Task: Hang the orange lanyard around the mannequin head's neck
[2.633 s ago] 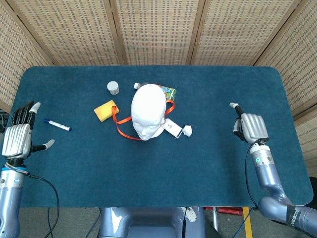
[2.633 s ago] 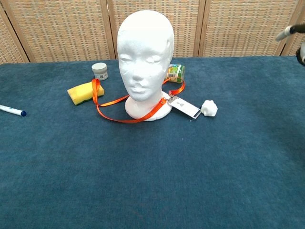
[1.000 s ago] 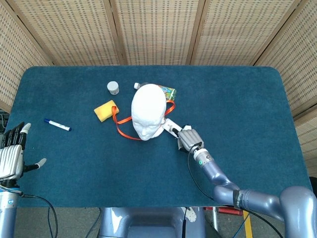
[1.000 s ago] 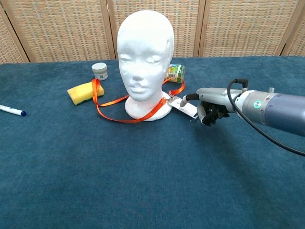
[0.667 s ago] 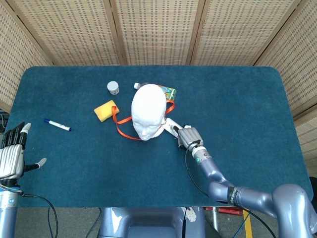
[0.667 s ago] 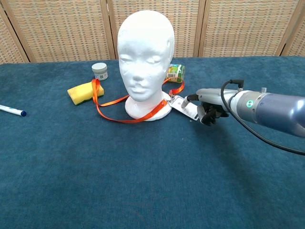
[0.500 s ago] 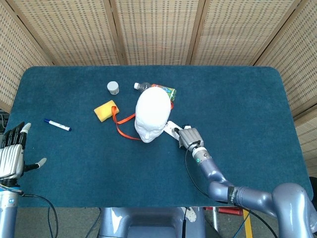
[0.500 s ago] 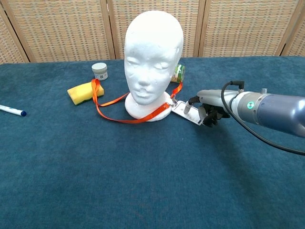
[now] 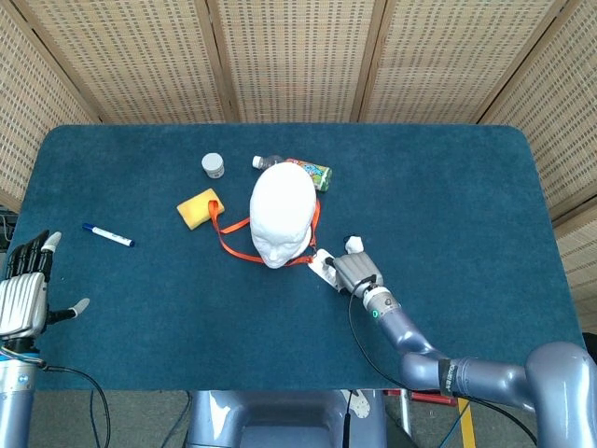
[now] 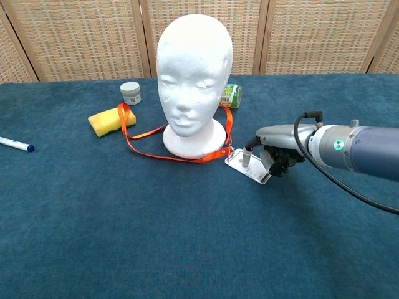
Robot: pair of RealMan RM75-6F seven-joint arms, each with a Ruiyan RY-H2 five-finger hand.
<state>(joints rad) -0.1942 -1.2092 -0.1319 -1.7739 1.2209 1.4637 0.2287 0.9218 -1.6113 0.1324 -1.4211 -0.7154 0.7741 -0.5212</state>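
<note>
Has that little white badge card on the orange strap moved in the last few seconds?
Yes. The badge card has slid toward the table's near edge, away from the green packet, with the right robot hand touching it.

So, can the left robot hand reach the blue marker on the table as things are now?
Probably yes. The left robot hand is open at the table's near left edge, and the blue marker lies a little beyond it on bare cloth, with nothing between them. The sponge and mannequin head stand further right.

The blue table (image 9: 448, 187) carries a mannequin head (image 9: 283, 215), orange lanyard (image 9: 233, 248), sponge (image 9: 200, 207), marker (image 9: 107, 235) and jar (image 9: 214, 165).
</note>
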